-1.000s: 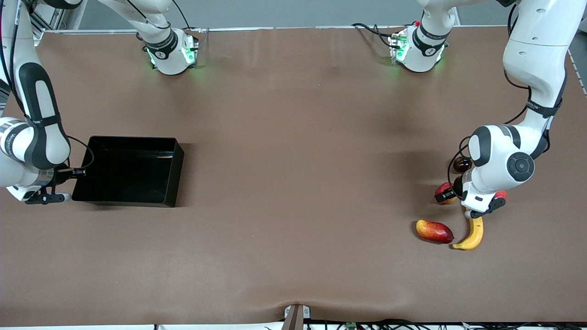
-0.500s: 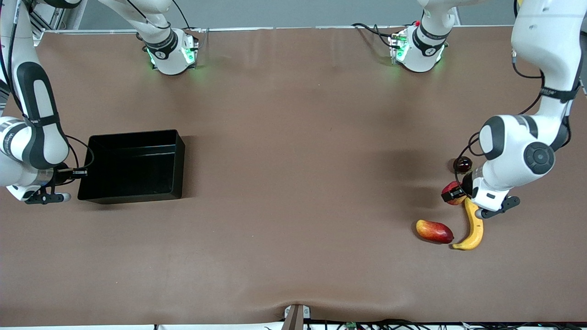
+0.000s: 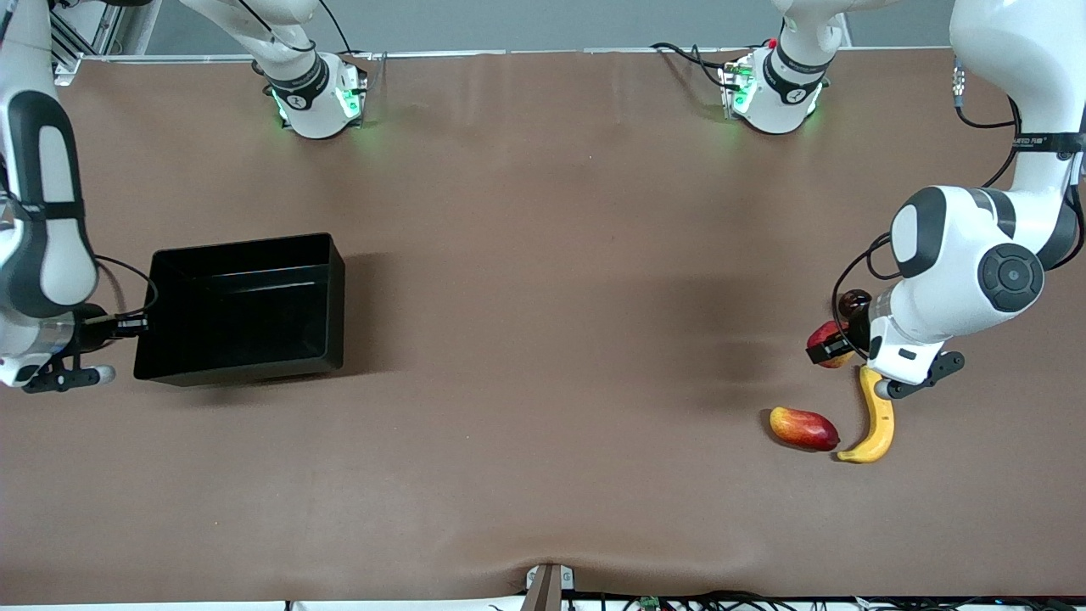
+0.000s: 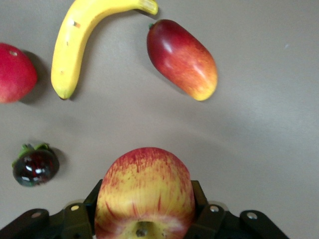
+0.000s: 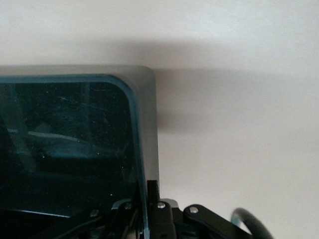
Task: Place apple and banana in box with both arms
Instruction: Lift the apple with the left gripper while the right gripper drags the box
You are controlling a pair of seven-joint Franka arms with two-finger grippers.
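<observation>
My left gripper (image 3: 836, 346) is shut on the apple (image 3: 825, 338), red streaked with yellow, and holds it above the table over the fruit group. In the left wrist view the apple (image 4: 144, 191) fills the jaws of the left gripper (image 4: 144, 211). The yellow banana (image 3: 878, 420) lies on the table just nearer the front camera; it also shows in the left wrist view (image 4: 82, 40). My right gripper (image 3: 134, 324) is shut on an end wall of the black box (image 3: 333, 288) at the right arm's end of the table. The right wrist view shows the wall (image 5: 144, 114) clamped in that gripper (image 5: 148, 201).
A red-yellow mango (image 3: 803, 428) lies beside the banana and shows in the left wrist view (image 4: 182, 57). A dark mangosteen (image 3: 854, 301) sits farther from the front camera, also in the left wrist view (image 4: 35, 166). A pinkish-red round fruit (image 4: 15, 72) lies next to the banana's tip.
The left gripper has risen with the apple. The right gripper has shifted the box, which now looks larger and slightly turned, its free end closer to the table's middle.
</observation>
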